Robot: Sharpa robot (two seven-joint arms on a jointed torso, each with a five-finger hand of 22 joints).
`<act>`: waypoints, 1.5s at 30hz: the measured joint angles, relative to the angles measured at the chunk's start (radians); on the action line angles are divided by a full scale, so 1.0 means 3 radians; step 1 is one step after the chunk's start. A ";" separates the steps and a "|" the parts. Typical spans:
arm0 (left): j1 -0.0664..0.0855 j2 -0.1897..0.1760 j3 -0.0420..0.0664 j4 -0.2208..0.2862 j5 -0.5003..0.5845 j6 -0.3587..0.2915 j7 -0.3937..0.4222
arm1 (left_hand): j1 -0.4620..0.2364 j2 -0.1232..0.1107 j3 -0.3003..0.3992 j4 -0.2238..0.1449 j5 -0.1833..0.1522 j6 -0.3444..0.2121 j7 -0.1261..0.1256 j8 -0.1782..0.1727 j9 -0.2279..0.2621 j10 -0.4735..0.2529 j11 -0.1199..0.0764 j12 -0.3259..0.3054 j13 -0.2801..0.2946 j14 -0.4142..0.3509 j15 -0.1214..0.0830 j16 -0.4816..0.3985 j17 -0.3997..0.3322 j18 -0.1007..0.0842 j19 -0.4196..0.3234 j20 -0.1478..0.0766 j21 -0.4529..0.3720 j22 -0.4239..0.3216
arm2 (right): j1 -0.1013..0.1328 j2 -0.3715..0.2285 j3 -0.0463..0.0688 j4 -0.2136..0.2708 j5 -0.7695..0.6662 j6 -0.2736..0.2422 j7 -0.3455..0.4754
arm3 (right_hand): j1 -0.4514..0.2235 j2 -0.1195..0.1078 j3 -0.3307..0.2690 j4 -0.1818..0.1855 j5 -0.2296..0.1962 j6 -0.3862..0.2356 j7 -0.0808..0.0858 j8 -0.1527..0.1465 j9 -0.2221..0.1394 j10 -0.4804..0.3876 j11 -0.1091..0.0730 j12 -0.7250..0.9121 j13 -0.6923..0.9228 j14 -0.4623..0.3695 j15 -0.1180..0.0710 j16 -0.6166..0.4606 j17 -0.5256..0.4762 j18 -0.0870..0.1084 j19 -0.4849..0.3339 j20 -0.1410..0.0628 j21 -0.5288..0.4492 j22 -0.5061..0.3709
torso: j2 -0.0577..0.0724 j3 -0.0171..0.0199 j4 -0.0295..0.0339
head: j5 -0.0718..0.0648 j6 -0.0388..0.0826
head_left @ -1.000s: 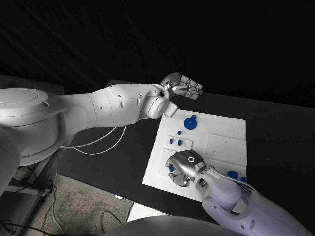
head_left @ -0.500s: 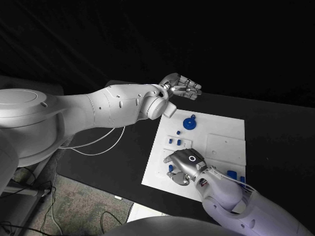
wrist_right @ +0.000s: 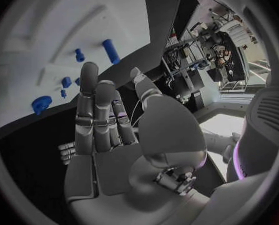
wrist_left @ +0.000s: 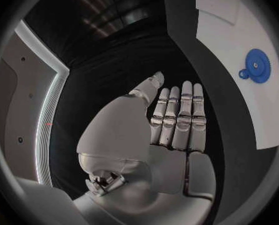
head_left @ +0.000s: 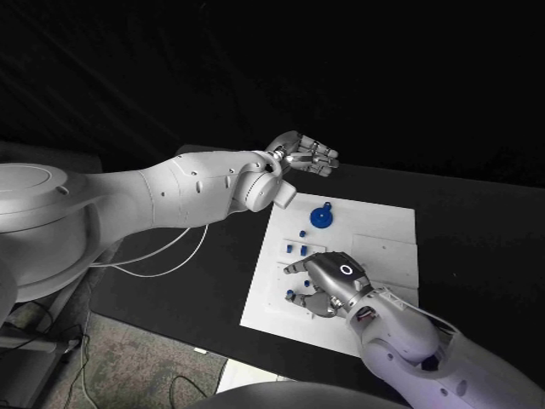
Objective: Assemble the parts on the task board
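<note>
The board (head_left: 389, 234) lies right of centre in the head view, a white plate on the black table (head_left: 494, 230). Near its upper left corner sits a blue disc (head_left: 323, 217) with a small lobe on its rim. Just below that, small blue parts (head_left: 295, 250) stand in a raised block on the board's left side.

The right hand (head_left: 330, 285) hovers over the lower left part of the board, fingers spread and holding nothing (its wrist view shows them straight and side by side, the palm bare). One more blue part (head_left: 289, 296) shows just left of it.

The left hand (head_left: 303, 155) is above the board's upper left corner, over the table edge, its fingers extended and apart, empty.
</note>
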 measured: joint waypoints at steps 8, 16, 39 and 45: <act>-0.0001 -0.0111 0.0000 0.0034 0.0000 -0.0002 0.0002 | 0.0000 0.0000 0.0000 0.0000 0.0000 0.0000 0.0000 0.0000 0.0000 0.0000 0.0000 0.0000 0.0000 0.0000 0.0000 0.0000 0.0000 0.0000 0.0000 0.0000 0.0000 -0.0013 | 0.0129 -0.0497 0.0190 0.0313 0.0824 -0.0043 0.0009 | -0.0188 0.0206 -0.0108 -0.0053 0.0045 0.0165 -0.0038 0.0000 0.0004 0.0686 -0.0183 0.0196 0.0042 0.0053 -0.0124 -0.0001 0.0019 -0.0080 0.0015 -0.0114 0.0069 -0.0029 | -0.0010 0.0015 -0.0026 | -0.0193 0.0081; -0.0013 -0.0232 0.0000 0.0091 0.0008 -0.0011 0.0016 | 0.0000 0.0000 0.0000 0.0000 0.0000 0.0000 0.0000 0.0000 0.0000 0.0000 0.0000 0.0000 0.0000 0.0000 0.0000 0.0000 0.0000 0.0000 0.0000 0.0000 0.0000 -0.0017 | 0.0316 -0.0985 0.0228 0.0394 0.1649 0.0103 -0.0134 | -0.0228 0.0272 -0.0318 0.0014 0.0045 0.0335 -0.0131 0.0000 0.0033 0.0737 -0.0409 0.1853 0.1760 0.0137 -0.0270 0.0043 0.0160 -0.0257 0.0005 -0.0295 0.0260 -0.0001 | -0.0040 0.0045 -0.0070 | -0.0387 0.0134; -0.0103 -0.0549 0.0000 0.0414 0.0069 0.0047 0.0203 | -0.0047 0.0041 -0.0745 0.0250 0.0015 -0.0079 -0.0028 0.0000 0.0004 0.0066 -0.0019 0.0000 0.0002 -0.0112 0.0053 0.0000 0.0000 0.0000 -0.0036 0.0060 0.0000 -0.0272 | 0.0390 -0.1596 0.0228 0.0539 0.3235 0.1038 -0.1795 | -0.0606 0.0104 0.0336 0.0514 -0.0267 0.0311 -0.0150 0.0000 0.0316 0.0828 -0.0380 0.3471 0.4005 0.0155 -0.0262 0.0735 0.1296 -0.0257 0.0017 -0.0291 0.1129 0.0831 | -0.0130 0.0076 -0.0156 | -0.0702 0.0134; -0.0111 -0.0553 0.0000 0.0430 0.0075 0.0083 0.0249 | -0.0055 0.0085 -0.1097 0.0375 -0.0205 -0.0139 -0.0019 0.0000 0.0003 0.0078 -0.0008 0.0000 0.0003 -0.0185 0.0066 0.0000 0.0001 0.0000 -0.0054 0.0078 0.0000 -0.0392 | 0.0394 -0.1533 0.0227 0.0517 0.3254 0.1155 -0.1899 | -0.0781 0.0024 0.0288 0.0740 -0.0332 0.0234 -0.0133 0.0000 0.0339 0.0848 -0.0376 0.3471 0.4065 0.0167 -0.0250 0.0783 0.1362 -0.0257 0.0005 -0.0279 0.1175 0.0913 | -0.0130 0.0068 -0.0150 | -0.0709 0.0130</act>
